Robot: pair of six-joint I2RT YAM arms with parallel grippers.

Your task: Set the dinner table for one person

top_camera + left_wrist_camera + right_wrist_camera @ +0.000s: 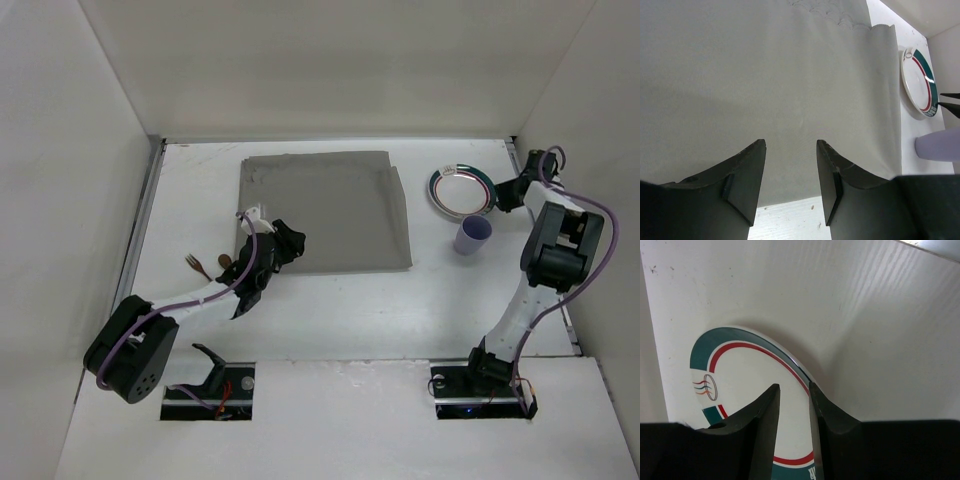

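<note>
On the far half of the tabletop [350, 320], the white surface carrying everything, a grey mat [325, 210] lies flat, roughly centred. Plate [462, 190] and purple cup [472, 237] sit off the mat at the far right, just beside each other. Fork [195, 264] lies on the left, off the mat's near-left corner. Nothing is on the mat yet.

Step in hand, by my reading: fetching the plate. Right hand [794, 387] has its fingers narrowly parted astride the plate's rim; cannot tell whether they pinch it. Left hand [790, 147] hovers open and empty over the mat's near edge.

Next move calls for a firm rim grip, a lift, then a carry leftward to the mat's middle without clipping the cup.
</note>
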